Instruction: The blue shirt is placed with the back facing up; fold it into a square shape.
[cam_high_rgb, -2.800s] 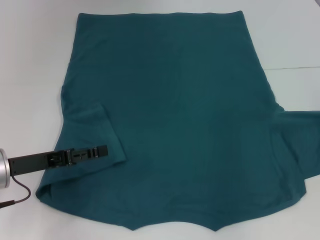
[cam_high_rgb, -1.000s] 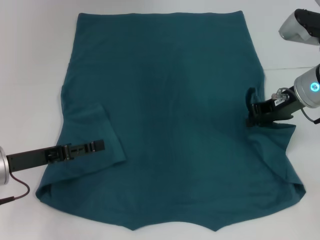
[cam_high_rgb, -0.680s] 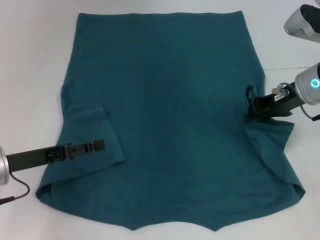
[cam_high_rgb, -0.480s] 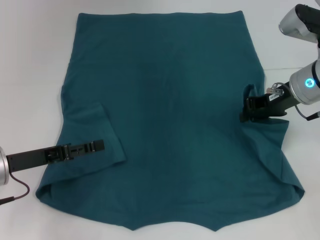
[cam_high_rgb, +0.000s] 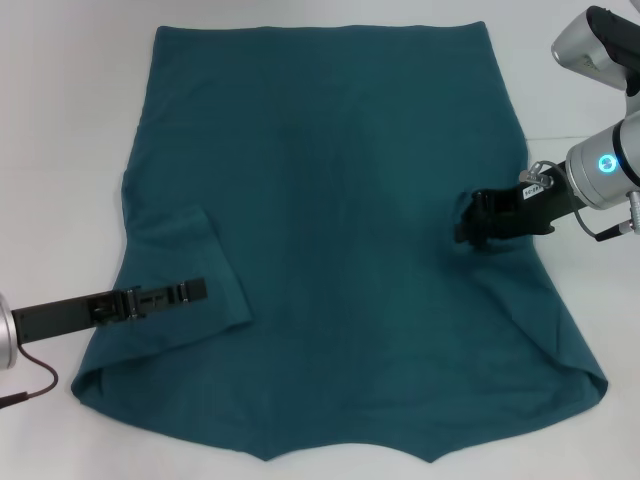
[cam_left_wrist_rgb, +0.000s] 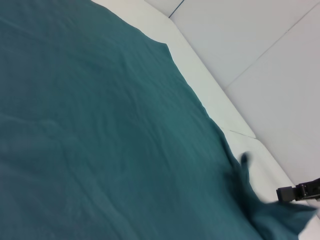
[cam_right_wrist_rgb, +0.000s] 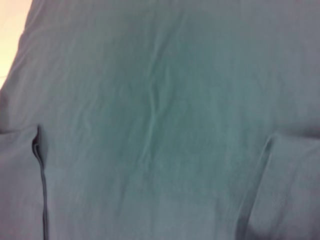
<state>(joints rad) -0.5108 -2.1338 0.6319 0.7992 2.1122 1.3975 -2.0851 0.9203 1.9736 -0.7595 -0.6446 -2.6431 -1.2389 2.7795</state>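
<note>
The blue shirt (cam_high_rgb: 340, 200) lies flat on the white table with its plain back up. Its left sleeve (cam_high_rgb: 190, 265) is folded in over the body, and my left gripper (cam_high_rgb: 198, 291) hovers open over that sleeve. My right gripper (cam_high_rgb: 468, 226) is over the shirt's right side, shut on the right sleeve and holding it pulled inward over the body. That leaves the shirt's right edge (cam_high_rgb: 565, 310) nearly straight. In the left wrist view, a raised peak of cloth (cam_left_wrist_rgb: 245, 162) stands beside the right arm's black end (cam_left_wrist_rgb: 299, 190). The right wrist view shows shirt fabric (cam_right_wrist_rgb: 160, 100) and a bit of the table at the upper left.
The white table (cam_high_rgb: 60, 150) surrounds the shirt on the left, right and far sides. A dark cable (cam_high_rgb: 35, 385) loops beside my left arm at the near left. The shirt's near edge (cam_high_rgb: 350, 450) reaches almost to the bottom of the head view.
My right arm came in from the right, took hold of the spread right sleeve and carried it leftward over the shirt body. My left gripper shifted slightly and has stayed still since.
</note>
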